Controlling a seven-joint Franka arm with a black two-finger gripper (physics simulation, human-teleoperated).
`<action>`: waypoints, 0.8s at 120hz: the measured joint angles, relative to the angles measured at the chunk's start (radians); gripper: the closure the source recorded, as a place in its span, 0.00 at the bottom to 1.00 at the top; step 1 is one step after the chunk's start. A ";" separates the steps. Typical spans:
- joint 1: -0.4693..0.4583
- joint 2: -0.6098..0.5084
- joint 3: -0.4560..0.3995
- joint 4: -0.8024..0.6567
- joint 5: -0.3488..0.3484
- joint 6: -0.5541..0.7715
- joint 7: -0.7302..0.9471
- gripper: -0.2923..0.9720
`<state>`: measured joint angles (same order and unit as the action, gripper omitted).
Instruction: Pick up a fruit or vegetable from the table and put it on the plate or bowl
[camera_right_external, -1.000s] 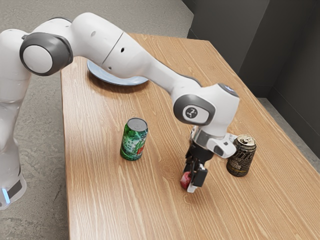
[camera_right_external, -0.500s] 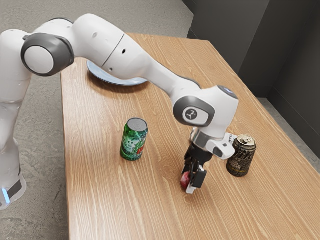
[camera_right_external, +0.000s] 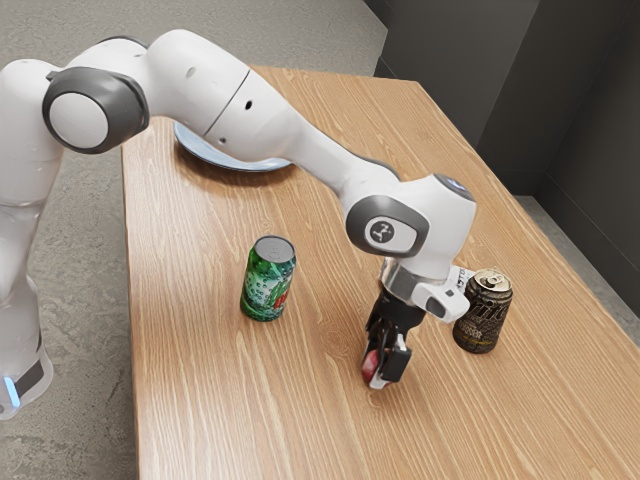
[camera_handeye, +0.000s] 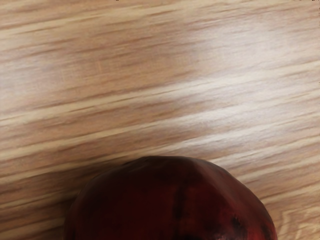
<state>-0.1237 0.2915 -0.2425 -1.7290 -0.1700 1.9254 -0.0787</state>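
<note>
A small dark red fruit (camera_right_external: 369, 361) lies on the wooden table (camera_right_external: 230, 400), near its front middle. My black gripper (camera_right_external: 381, 363) points down over it, and its fingers press the fruit from two sides, so most of it is hidden. In the wrist view the same red fruit (camera_handeye: 170, 200) looms large just under my hand, with wood grain beyond it. A pale blue plate (camera_right_external: 225, 156) sits at the far end of the table, partly covered by my arm.
A green soda can (camera_right_external: 268, 278) stands upright toward the exterior view's left of the gripper. A dark can (camera_right_external: 481, 311) stands close on the gripper's other side. The table's edge runs along the exterior view's left, with grey floor below.
The fingers have drawn in around the red fruit, so less of it shows. The hand has shifted slightly; the cans and plate have not moved.
</note>
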 joint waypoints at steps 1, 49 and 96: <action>0.000 0.000 0.000 0.000 0.000 0.000 -0.001 0.50; 0.023 -0.198 0.044 0.023 0.143 -0.005 -0.020 0.52; 0.459 -0.414 0.215 -0.049 0.319 -0.255 0.018 0.52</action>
<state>0.3353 -0.1227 -0.0278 -1.7782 0.1492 1.6703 -0.0610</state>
